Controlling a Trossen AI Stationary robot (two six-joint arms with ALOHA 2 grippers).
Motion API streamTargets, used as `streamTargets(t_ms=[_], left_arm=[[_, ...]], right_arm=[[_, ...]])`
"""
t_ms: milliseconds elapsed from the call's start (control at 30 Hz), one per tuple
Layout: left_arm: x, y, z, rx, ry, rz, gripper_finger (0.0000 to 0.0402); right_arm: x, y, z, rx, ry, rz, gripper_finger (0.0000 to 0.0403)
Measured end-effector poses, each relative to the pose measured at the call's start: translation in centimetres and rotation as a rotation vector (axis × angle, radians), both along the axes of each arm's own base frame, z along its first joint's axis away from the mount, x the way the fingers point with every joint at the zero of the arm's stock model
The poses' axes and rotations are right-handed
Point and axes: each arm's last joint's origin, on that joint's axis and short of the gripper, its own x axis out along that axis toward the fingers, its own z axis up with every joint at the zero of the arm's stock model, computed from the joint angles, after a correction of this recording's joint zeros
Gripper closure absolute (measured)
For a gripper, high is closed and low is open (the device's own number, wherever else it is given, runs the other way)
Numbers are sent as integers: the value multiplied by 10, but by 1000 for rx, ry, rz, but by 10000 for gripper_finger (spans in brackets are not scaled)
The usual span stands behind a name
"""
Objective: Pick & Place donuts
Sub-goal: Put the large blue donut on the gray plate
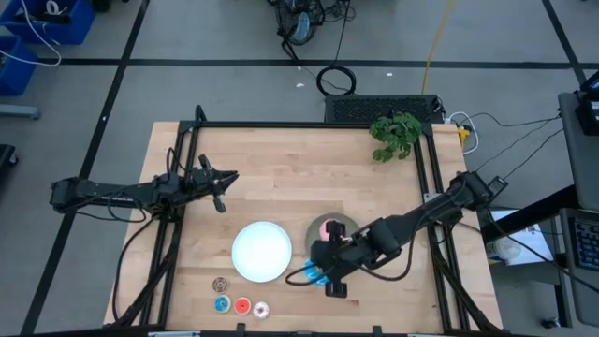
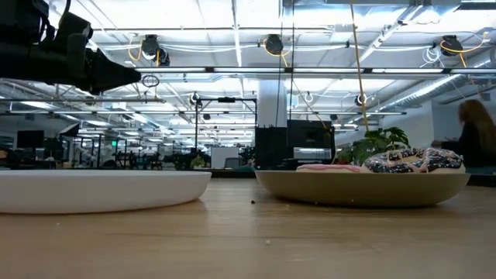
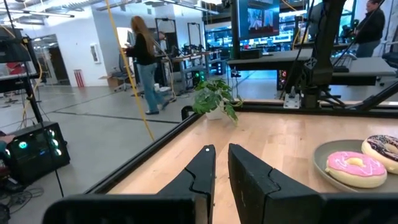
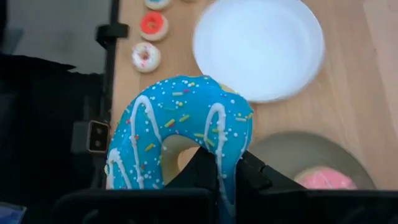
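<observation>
Wooden tabletop carried a white plate point(image 1: 261, 251) and grey plate point(image 1: 348, 225). Right gripper point(image 4: 219, 167) was clenched on the blue sprinkled donut point(image 4: 180, 127), lifted beside the grey plate, evidently for placing. Left gripper point(image 3: 221, 163), nearly closed and empty, waited at far left.

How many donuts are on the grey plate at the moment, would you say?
2: a pink donut and a dark drizzled donut lie side by side on the grey plate. The blue sprinkled donut is pinched in the right hand, off the plate.
</observation>
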Motion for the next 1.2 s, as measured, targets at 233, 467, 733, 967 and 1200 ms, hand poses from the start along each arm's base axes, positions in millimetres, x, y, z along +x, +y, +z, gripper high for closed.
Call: streamTargets(t_ms=[233,467,733,967,1200], left_arm=[[0,0,0,10,4,1,350],[0,0,0,21,9,1,350],[0,0,0,19,8,1,350],[0,0,0,18,8,1,350],[0,0,0,20,9,1,350]], right_arm=[[-1,0,-4,-12,33,-6,393],[1,-7,-4,25,49,-81,393],[7,-30,-31,3,129,-115,393],[9,-52,-85,42,194,-121,393],[10,-72,-116,99,191,-143,393]])
